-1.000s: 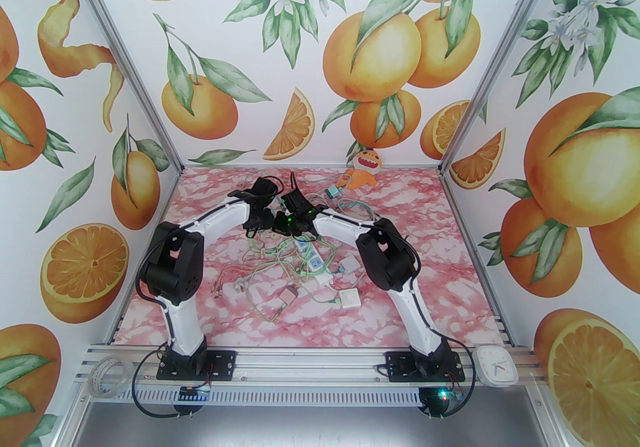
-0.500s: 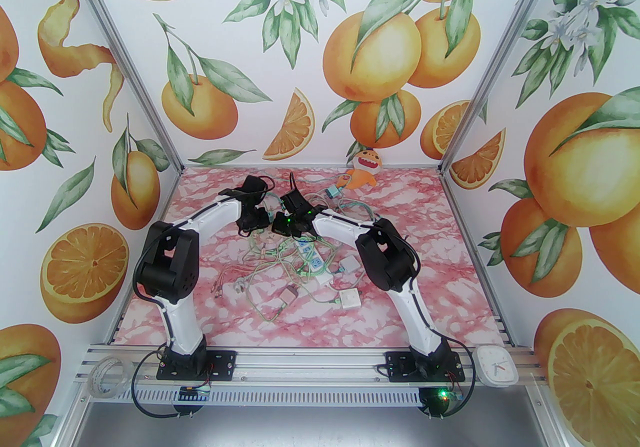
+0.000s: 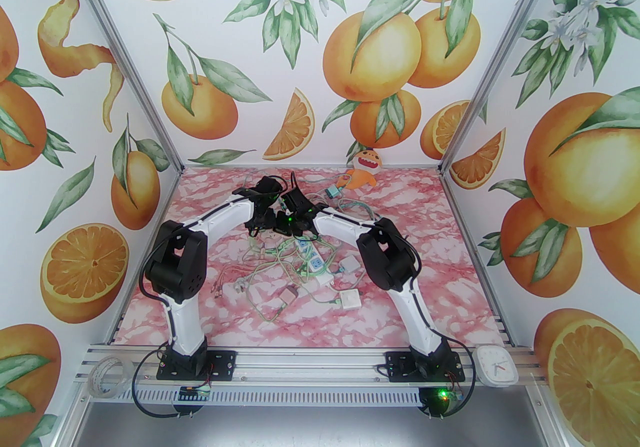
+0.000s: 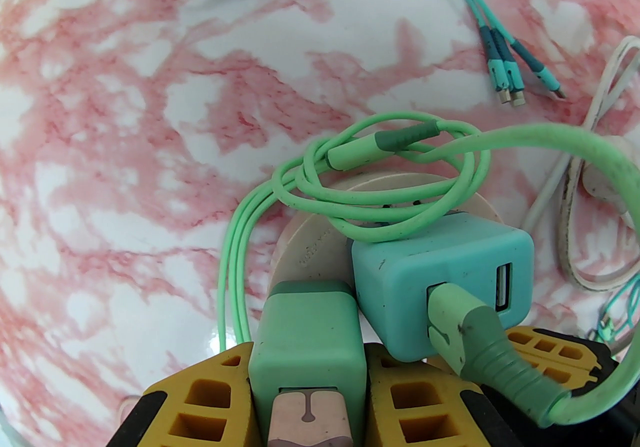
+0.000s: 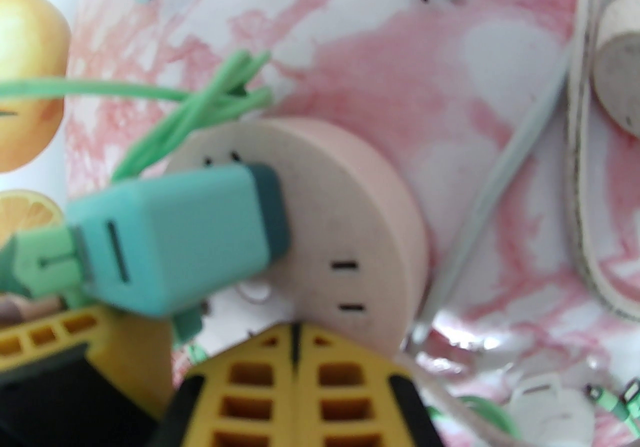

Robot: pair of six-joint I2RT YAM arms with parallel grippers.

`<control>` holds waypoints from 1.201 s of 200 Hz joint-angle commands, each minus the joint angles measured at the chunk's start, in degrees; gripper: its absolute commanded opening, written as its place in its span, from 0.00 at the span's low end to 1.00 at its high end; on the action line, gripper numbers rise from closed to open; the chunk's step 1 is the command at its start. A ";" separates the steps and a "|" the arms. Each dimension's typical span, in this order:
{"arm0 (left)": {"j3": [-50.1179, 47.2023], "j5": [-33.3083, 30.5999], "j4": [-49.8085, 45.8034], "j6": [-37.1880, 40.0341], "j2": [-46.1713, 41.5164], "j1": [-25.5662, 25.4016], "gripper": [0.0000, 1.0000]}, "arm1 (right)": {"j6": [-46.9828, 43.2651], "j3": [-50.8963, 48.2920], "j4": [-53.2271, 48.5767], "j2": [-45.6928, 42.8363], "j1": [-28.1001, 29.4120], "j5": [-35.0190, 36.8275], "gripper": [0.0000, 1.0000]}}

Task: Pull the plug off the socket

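Note:
In the left wrist view my left gripper (image 4: 307,385) is shut on a mint-green plug (image 4: 306,335) that has a pink cable end in its back. The plug's dark far end meets the near edge of the round pink socket (image 4: 305,247); its prongs are hidden. A teal plug (image 4: 440,280) with a green cable stands in the socket beside it. In the right wrist view my right gripper (image 5: 295,335) is shut, fingertips together against the rim of the socket (image 5: 350,235), next to the teal plug (image 5: 175,245). From above, both grippers (image 3: 265,224) (image 3: 284,226) meet mid-table.
Tangled green and white cables cover the middle of the table around a white power strip (image 3: 312,257). White adapters (image 3: 349,299) and a pink one (image 3: 287,295) lie nearer. A plush toy (image 3: 365,167) sits at the back wall. A clock (image 3: 496,366) rests on the front rail.
The left arm swung a little to the left, then came back right, ending closer to the right gripper. The right arm has stayed put.

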 commanded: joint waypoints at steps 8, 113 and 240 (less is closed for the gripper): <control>-1.84 10.77 -0.73 -1.25 -3.22 5.22 0.21 | -1.01 -2.97 -11.02 4.63 0.05 5.34 0.00; 0.65 -3.50 -5.44 2.80 -1.61 -1.83 0.20 | -1.23 -2.90 -11.48 4.49 0.18 5.49 0.00; 1.40 4.51 -6.48 1.63 -6.24 5.27 0.20 | -1.35 -2.69 -11.91 4.49 0.41 5.93 0.00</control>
